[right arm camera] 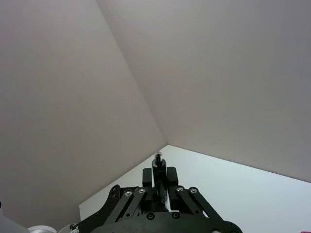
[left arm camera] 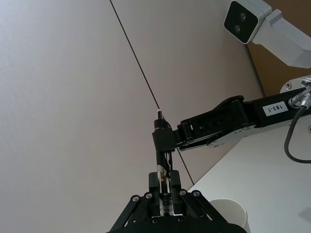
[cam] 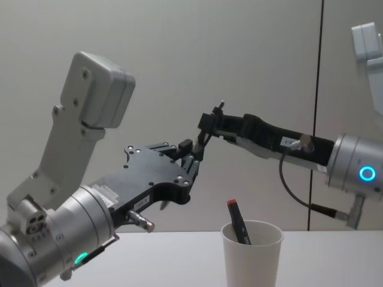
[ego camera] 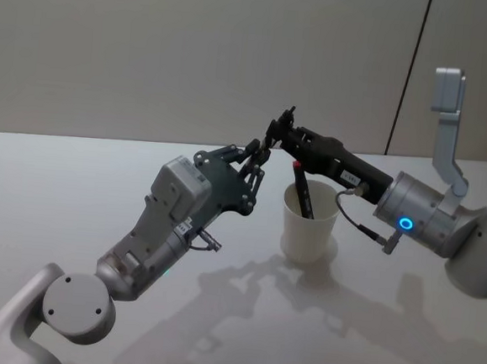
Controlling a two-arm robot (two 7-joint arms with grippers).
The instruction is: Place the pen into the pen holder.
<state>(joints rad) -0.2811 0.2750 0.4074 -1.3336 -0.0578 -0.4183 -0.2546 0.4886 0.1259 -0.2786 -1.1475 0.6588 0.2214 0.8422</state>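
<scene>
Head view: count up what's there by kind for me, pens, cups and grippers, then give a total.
Pens: 2, a black pen clamped in the left gripper and a red-capped pen standing in the cup.
White paper cups: 1.
Grippers: 2, the left gripper, shut on the black pen, and the right gripper, closing on it.
Total: 5.

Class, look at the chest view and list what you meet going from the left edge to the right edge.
Left gripper, shut on a black pen → right gripper, closing on the same pen → pen with a red cap, standing in the pen holder → pen holder.
</scene>
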